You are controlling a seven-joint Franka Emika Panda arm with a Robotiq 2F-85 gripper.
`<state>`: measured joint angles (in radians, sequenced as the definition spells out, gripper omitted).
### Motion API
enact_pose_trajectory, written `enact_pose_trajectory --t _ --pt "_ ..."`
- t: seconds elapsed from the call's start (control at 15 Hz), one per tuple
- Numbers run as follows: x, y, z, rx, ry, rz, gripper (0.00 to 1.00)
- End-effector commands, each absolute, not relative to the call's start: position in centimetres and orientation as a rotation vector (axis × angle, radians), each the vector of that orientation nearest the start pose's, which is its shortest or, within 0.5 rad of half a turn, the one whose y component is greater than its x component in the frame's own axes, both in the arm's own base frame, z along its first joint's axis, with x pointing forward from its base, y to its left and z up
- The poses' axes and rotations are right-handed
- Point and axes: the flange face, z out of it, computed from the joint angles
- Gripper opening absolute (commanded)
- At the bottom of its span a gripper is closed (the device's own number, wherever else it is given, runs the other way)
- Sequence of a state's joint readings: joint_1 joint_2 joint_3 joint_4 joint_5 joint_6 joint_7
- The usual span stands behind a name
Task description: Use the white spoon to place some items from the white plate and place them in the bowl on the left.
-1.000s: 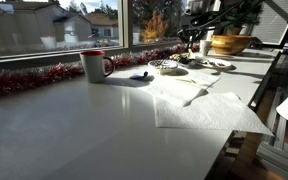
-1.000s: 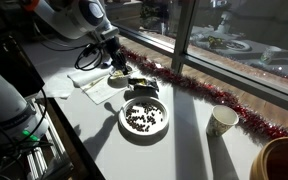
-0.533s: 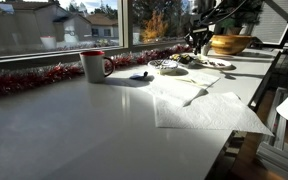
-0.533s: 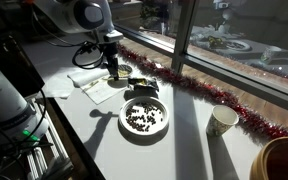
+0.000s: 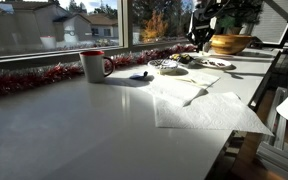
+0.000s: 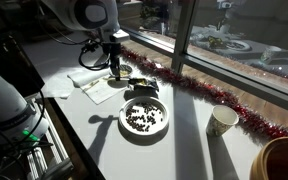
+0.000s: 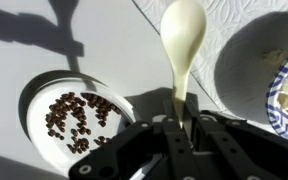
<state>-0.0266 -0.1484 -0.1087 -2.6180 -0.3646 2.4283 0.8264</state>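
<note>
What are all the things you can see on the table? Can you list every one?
white plate: one, white, middle of the table
dark bits: many, dark brown, on the white plate
speckled bowl: one, pale with dark pattern, between plate and tinsel
mug: one, white with red rim, near the tinsel
golden-brown bowl: one, at the table's end
paper sheets: two, white, flat on the table
tinsel: one strand, red, along the window
white spoon: one, held above the table
gripper: one, black, shut on the white spoon

Bare table (image 6: 96, 142) lies beside the white plate (image 6: 121, 121); tinsel (image 6: 210, 97) lines the window (image 6: 239, 55).
</note>
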Motion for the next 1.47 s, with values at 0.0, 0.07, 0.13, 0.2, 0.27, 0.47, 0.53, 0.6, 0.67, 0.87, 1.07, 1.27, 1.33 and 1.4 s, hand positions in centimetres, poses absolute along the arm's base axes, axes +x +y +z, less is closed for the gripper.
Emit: enact_pose_trajectory --t 0.0,0.07,0.13,0.2,0.27,0.47,0.53,0.6,0.67,0.87,1.07,1.27,1.33,1.4 --pt "41.5 -5.0 28.3 -3.139 1.103 -0.045 0.03" --pt "41.4 -4.7 27.7 -3.135 1.104 -0.060 0.03" --pt "41.3 -4.4 27.2 -3.122 1.119 -0.059 0.03" --pt "41.3 -4.1 26.6 -3.114 1.125 -0.082 0.03" --pt "41.3 -3.9 25.9 -3.095 1.151 -0.076 0.03" --pt "41.3 -3.6 24.3 -3.043 1.195 -0.090 0.03" --pt "41.3 -3.6 23.8 -3.031 1.212 -0.086 0.03" --pt "41.4 -3.6 23.4 -3.027 1.216 -0.080 0.03" --pt "41.4 -3.5 22.9 -3.020 1.203 -0.084 0.03" --pt "41.3 -3.2 23.1 -3.048 1.168 -0.114 0.39" --pt "39.5 -1.9 26.3 -3.095 1.068 -0.101 0.58" --pt "38.0 -0.5 29.8 -3.225 0.854 -0.160 0.79" --pt "37.5 0.1 31.0 -3.249 0.767 -0.191 0.87" --pt "37.1 0.7 32.5 -3.267 0.685 -0.206 0.93"
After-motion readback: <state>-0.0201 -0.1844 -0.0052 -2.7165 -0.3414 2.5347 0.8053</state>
